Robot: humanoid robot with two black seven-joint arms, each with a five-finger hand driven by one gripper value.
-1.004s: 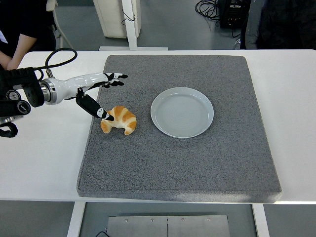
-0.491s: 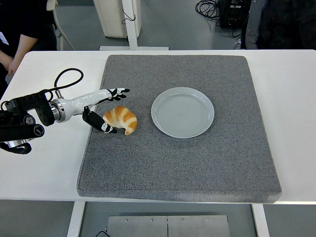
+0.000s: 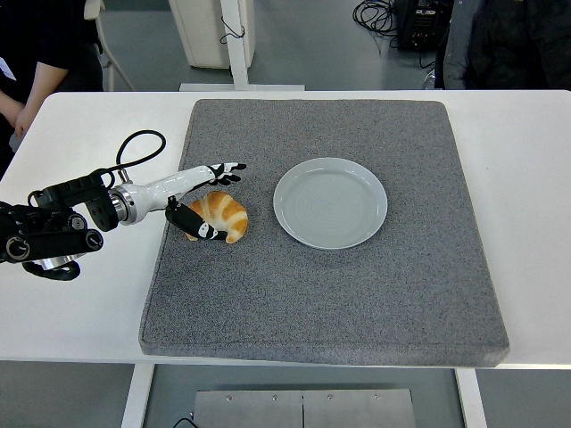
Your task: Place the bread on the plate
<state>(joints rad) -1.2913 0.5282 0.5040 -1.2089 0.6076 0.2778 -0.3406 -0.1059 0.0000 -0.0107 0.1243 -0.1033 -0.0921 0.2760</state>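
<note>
Closing in on the bread [image 3: 221, 215] w/ the left hand [image 3: 203, 201], reaching in from the left over the edge of the grey mat [image 3: 339, 294]. Now straddling the croissant: thumb [image 3: 198, 227] tucked along its near-left side, fingers [image 3: 225, 171] stretched out above its far side. Not clenched yet; fingers look extended, thumb touching or almost touching the crust, so approx. a half-formed pinch, nothing firmly held as far as can be told.

Compared w/ a sec ago: arm pushed further right and lower, hand gone from hovering beside the bread to wrapping around it. Bread nudged slightly, turned a bit, but lying on the mat in roughly the same spot, left of the plate [image 3: 330, 202] and apart from it. Plate itself unmoved, nothing on it.

Meaning for the task: approach done, grasp about to happen, transfer not begun. Probably next: curl fingers down onto the far side, squeeze gently, lift, carry right to the plate. Risk, judging by shape: curved, soft pastry could roll or slip out of a two-sided pinch.

Right hand not visible. Person's sleeve [image 3: 36, 45] at top left behind the counter [image 3: 80, 312].
</note>
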